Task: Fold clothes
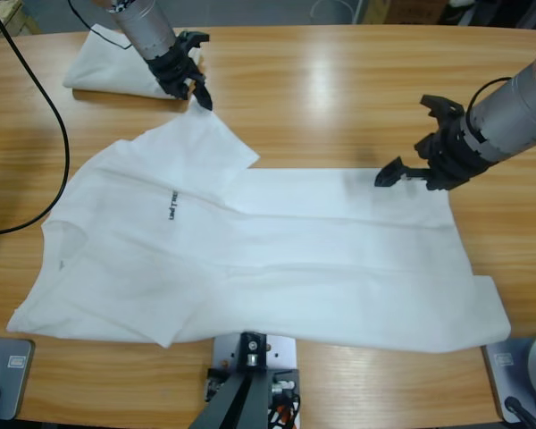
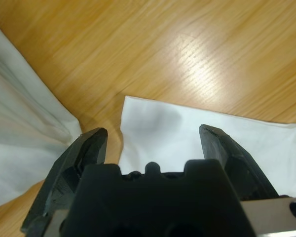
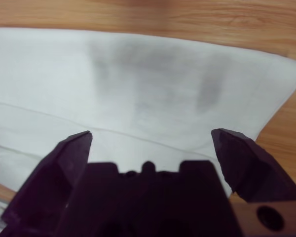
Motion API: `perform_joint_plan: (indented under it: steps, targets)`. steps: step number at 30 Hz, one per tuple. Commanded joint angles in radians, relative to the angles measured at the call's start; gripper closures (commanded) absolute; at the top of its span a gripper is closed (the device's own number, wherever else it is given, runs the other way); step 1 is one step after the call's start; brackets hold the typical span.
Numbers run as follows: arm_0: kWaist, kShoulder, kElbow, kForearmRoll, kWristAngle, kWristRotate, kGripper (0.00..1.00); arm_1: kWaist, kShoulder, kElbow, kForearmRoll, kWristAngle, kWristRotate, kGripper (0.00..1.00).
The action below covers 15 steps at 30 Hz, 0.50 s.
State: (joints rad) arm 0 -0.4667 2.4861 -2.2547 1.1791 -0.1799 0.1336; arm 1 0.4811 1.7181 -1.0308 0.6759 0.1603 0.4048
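We find a long wooden table (image 1: pixel 339 80), its varnished top catching bright glare streaks across the far half. A white T-shirt (image 1: pixel 277 259) lies spread flat over the near centre, neck toward the left end, hem toward the right, with a small dark chest print (image 1: pixel 171 206) facing up. One sleeve (image 1: pixel 210 143) points toward the far edge, its tip just beside the left gripper (image 1: pixel 192 85). A second white garment, folded (image 1: pixel 107 67), rests at the far left corner of the table, touching that arm's underside as far as we can judge.

The left gripper stands with its jaws well apart and nothing between them; in its wrist view we see the sleeve corner (image 2: pixel 202 133) below the gap and the folded cloth (image 2: pixel 19 128) off to one side.

The right gripper (image 1: pixel 411 147) hovers over the far right edge of the shirt, jaws likewise spread wide and empty; its wrist view shows the shirt's flat panel (image 3: pixel 138 84) beneath.

A black cable (image 1: pixel 49 107) loops across the left end of the table. Beyond the far edge, only a dark strip of floor with indistinct clutter is visible.
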Motion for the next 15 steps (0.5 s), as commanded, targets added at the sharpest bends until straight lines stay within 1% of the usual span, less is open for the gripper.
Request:
perform_joint_plan:
  steps: [1,2,5,9,11,13,14,15]
  targets:
    - [-0.008,0.087,-0.016,0.026,0.001,0.029,0.16,-0.013,0.035,0.02,-0.012,0.013,-0.012,0.0]
    - [-0.012,0.092,-0.023,0.032,0.006,0.029,0.122,-0.013,0.035,0.022,-0.012,0.013,-0.012,0.0]
    - [-0.023,0.107,-0.037,0.037,0.012,0.027,0.056,-0.013,0.035,0.031,-0.013,0.01,-0.012,0.0]
    - [-0.035,0.118,-0.043,0.043,0.046,0.026,0.051,-0.016,0.035,0.04,-0.02,0.007,-0.012,0.0]
    - [-0.033,0.118,-0.047,0.044,0.046,0.029,0.067,-0.016,0.035,0.043,-0.021,0.005,-0.012,0.0]
    - [-0.03,0.117,-0.051,0.045,0.046,0.029,0.166,-0.017,0.033,0.041,-0.021,0.005,-0.013,0.0]
    - [-0.03,0.118,-0.055,0.045,0.046,0.031,0.327,-0.018,0.031,0.041,-0.021,0.005,-0.014,0.0]
    - [-0.03,0.119,-0.058,0.045,0.046,0.032,0.455,-0.018,0.029,0.041,-0.021,0.005,-0.014,0.003]
